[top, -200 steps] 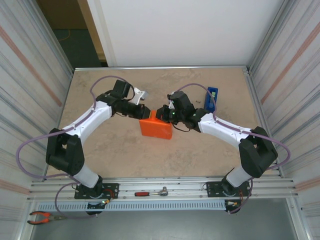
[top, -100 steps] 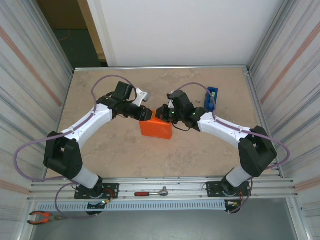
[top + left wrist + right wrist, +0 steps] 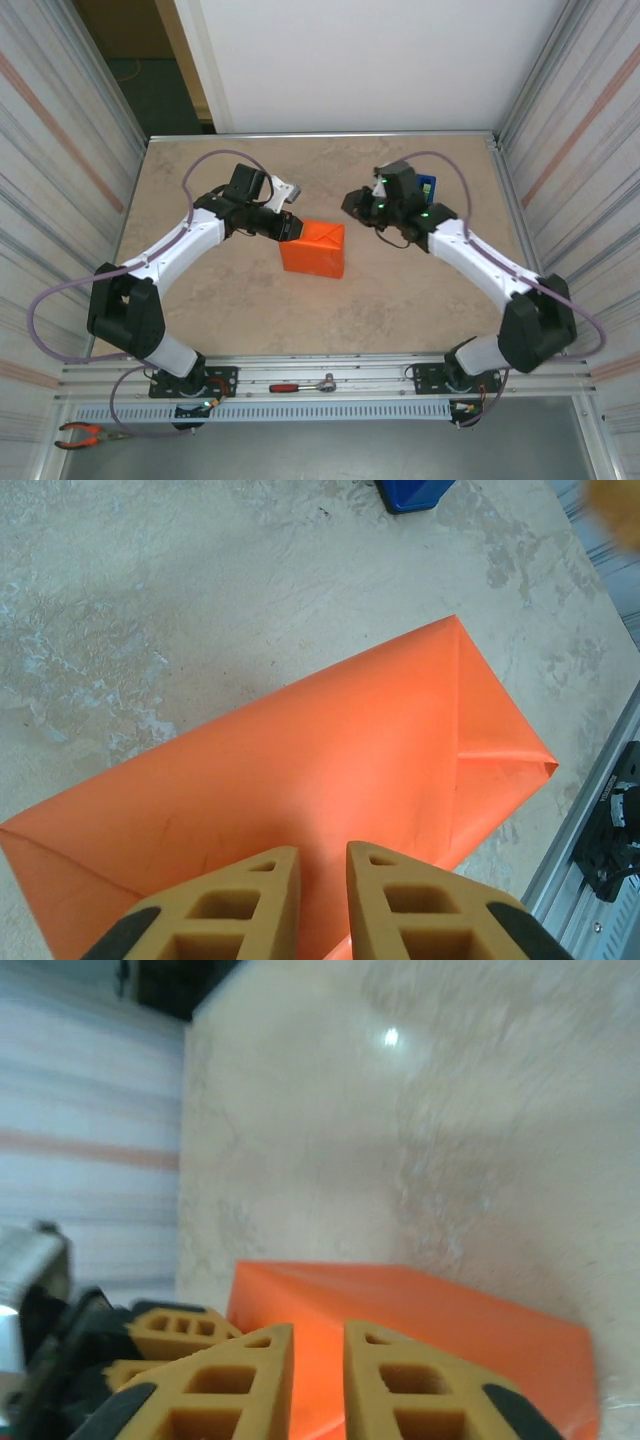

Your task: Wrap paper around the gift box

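I find the paper [image 3: 313, 250] closed round the gift box (box hidden); taping likely remains. Left gripper [image 3: 322, 858], right gripper [image 3: 318, 1338]: slightly ajar, empty.

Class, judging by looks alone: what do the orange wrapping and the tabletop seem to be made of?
Orange wrapping: probably thin paper, matte with slight sheen; it holds crisp folded creases. Tabletop: mottled beige, stone-look, perhaps laminate; a light glint suggests a smooth, semi-gloss surface.
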